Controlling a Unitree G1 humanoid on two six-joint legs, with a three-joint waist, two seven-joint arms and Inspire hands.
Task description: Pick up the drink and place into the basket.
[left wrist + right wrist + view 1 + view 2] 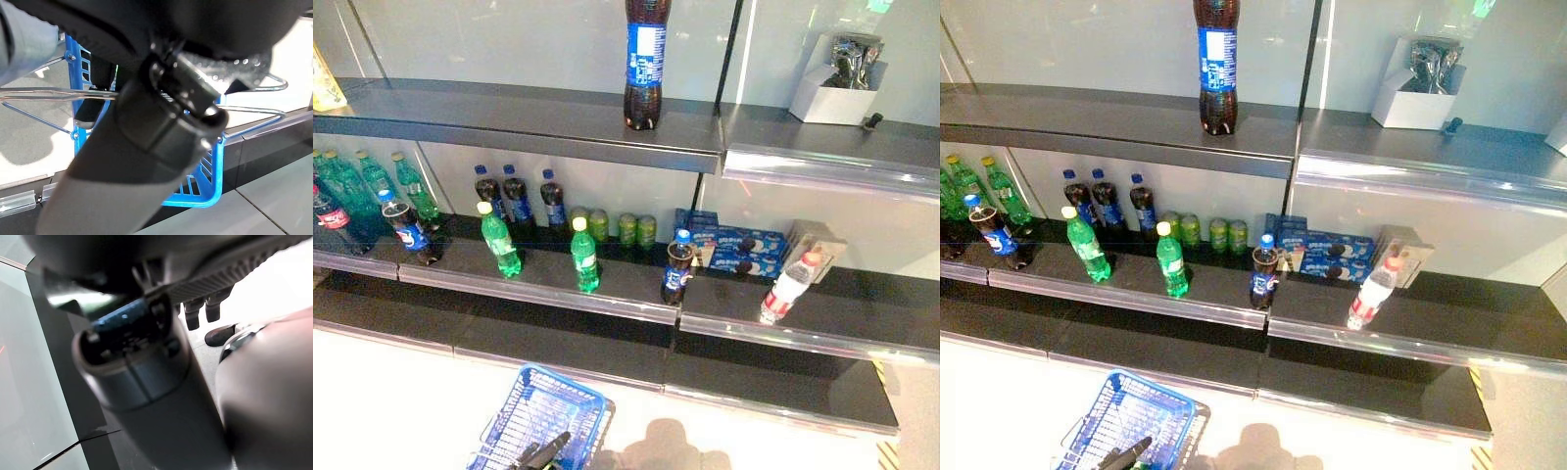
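Observation:
Drinks stand on a dark shelf unit. A tall cola bottle [646, 64] is on the top shelf. On the middle shelf are a small cola bottle [678, 266], two green bottles [499, 240] [584, 255] and a clear bottle with a red cap [790, 286]. My left hand [540, 453] is shut on the thin wire handles [49, 93] of the blue basket [543, 411], which hangs low at the left before the shelves. My right hand [132, 357] is low beside me, relaxed and holding nothing.
More cola bottles [517, 196] and green cans [612, 227] stand at the back of the middle shelf, green bottles [352, 181] at its far left. Blue biscuit boxes [734, 245] lie near the clear bottle. A white box [837, 83] sits on the top shelf at the right.

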